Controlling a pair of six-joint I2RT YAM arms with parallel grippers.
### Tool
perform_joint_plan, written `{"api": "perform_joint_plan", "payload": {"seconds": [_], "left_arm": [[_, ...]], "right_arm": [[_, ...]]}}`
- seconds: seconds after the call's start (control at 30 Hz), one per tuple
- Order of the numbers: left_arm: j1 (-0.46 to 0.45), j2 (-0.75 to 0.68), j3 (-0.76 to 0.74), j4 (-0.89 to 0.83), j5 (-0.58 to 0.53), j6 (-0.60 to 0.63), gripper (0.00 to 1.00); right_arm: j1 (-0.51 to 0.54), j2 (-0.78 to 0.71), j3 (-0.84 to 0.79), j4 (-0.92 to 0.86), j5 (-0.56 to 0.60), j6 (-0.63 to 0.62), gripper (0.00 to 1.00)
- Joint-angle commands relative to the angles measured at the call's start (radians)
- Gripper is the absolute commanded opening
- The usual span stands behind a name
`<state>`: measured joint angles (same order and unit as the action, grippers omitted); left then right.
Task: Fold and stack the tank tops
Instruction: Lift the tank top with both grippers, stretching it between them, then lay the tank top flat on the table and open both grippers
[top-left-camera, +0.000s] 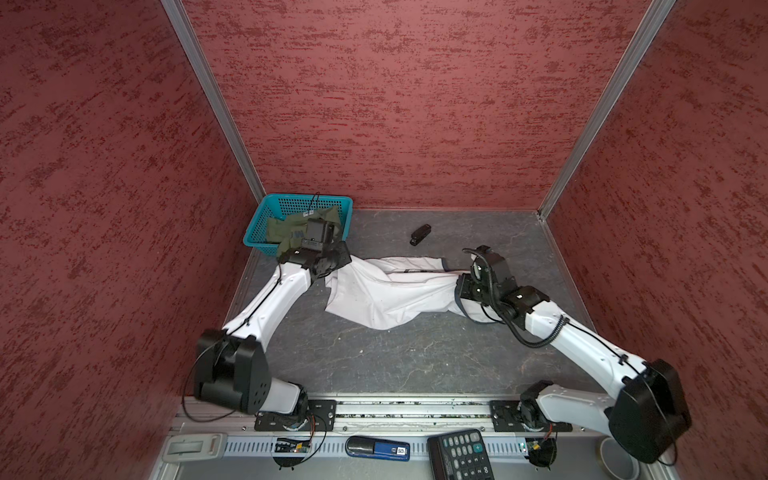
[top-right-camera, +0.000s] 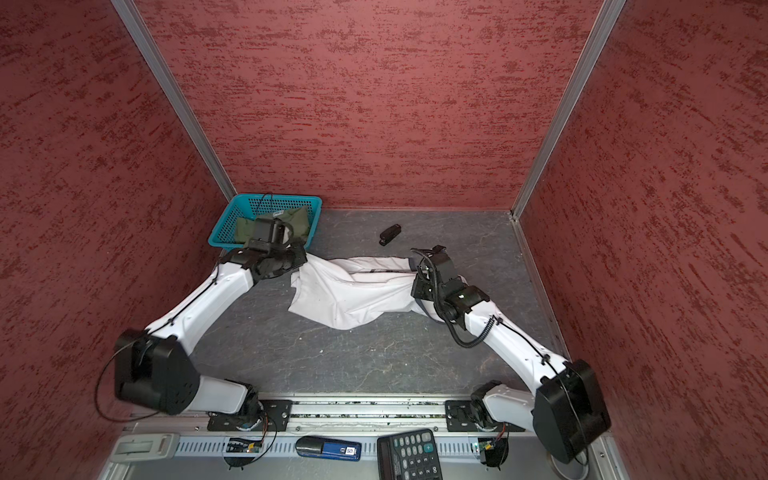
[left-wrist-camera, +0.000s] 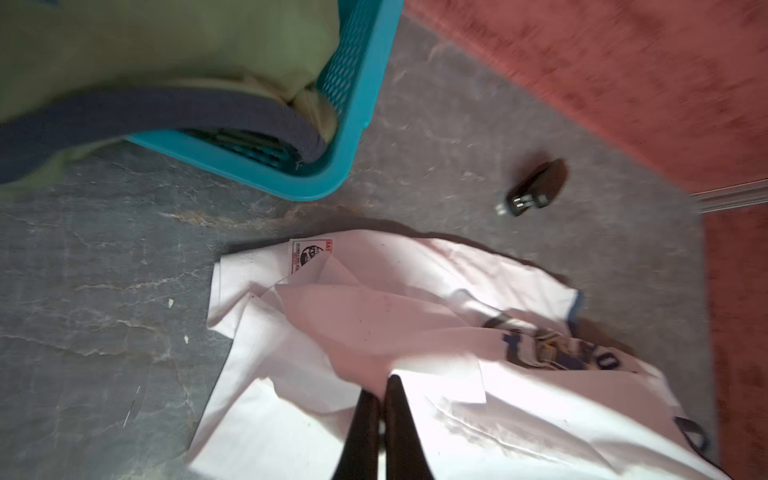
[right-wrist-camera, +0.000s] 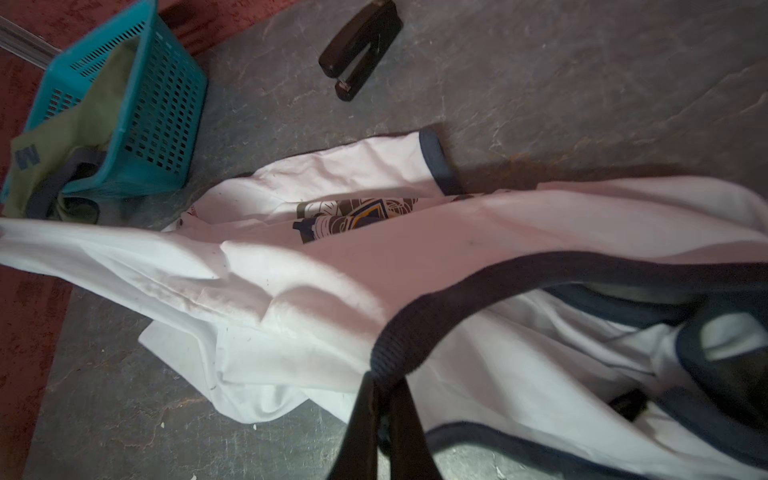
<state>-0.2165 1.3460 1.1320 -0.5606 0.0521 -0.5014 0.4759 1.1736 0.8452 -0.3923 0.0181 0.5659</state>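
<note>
A white tank top (top-left-camera: 390, 293) (top-right-camera: 353, 297) is stretched across the grey table between my two grippers. My left gripper (left-wrist-camera: 380, 384) (top-left-camera: 337, 267) is shut on a fold of white cloth at the end nearest the basket. My right gripper (right-wrist-camera: 384, 380) (top-left-camera: 462, 290) is shut on the dark ribbed trim at the other end. The blue-and-yellow emblem (right-wrist-camera: 357, 214) (left-wrist-camera: 557, 353) shows in a crease of the shirt. An olive green tank top (top-left-camera: 282, 228) (top-right-camera: 247, 226) (left-wrist-camera: 166, 41) (right-wrist-camera: 83, 124) lies in the teal basket (top-left-camera: 259, 220) (left-wrist-camera: 361, 104) and hangs over its rim.
A black stapler (top-left-camera: 419, 235) (top-right-camera: 390, 235) (right-wrist-camera: 361, 45) lies on the table behind the white shirt. Red walls close in three sides. On the front rail sit a calculator (top-left-camera: 459, 455), a blue object (top-left-camera: 378, 448) and a tape roll (top-left-camera: 617, 459).
</note>
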Motion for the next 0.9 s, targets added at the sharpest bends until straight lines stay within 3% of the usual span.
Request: {"api": "perform_joint_plan", "payload": {"seconds": [0.0, 0.23, 0.4, 0.6, 0.73, 0.87], "left_arm": [[0.028, -0.203, -0.057, 0.028, 0.042, -0.028, 0.0], [0.057, -0.562, -0.054, -0.05, 0.08, -0.034, 0.0], [0.058, -0.673, 0.084, -0.146, 0.119, 0.008, 0.0], [0.058, -0.699, 0.287, -0.241, 0.148, 0.043, 0.0], [0.058, -0.677, 0.319, -0.24, 0.085, 0.046, 0.0], [0.058, -0.555, 0.318, -0.278, -0.006, 0.045, 0.0]], "right_arm": [[-0.019, -0.127, 0.048, -0.066, 0.032, -0.09, 0.0], [-0.026, -0.332, 0.198, -0.158, -0.043, -0.178, 0.0], [-0.027, -0.418, 0.36, -0.233, -0.087, -0.238, 0.0], [-0.026, -0.39, 0.61, -0.335, -0.183, -0.272, 0.0], [-0.026, -0.336, 0.676, -0.359, -0.146, -0.265, 0.0], [-0.026, -0.245, 0.652, -0.341, -0.056, -0.258, 0.0]]}}
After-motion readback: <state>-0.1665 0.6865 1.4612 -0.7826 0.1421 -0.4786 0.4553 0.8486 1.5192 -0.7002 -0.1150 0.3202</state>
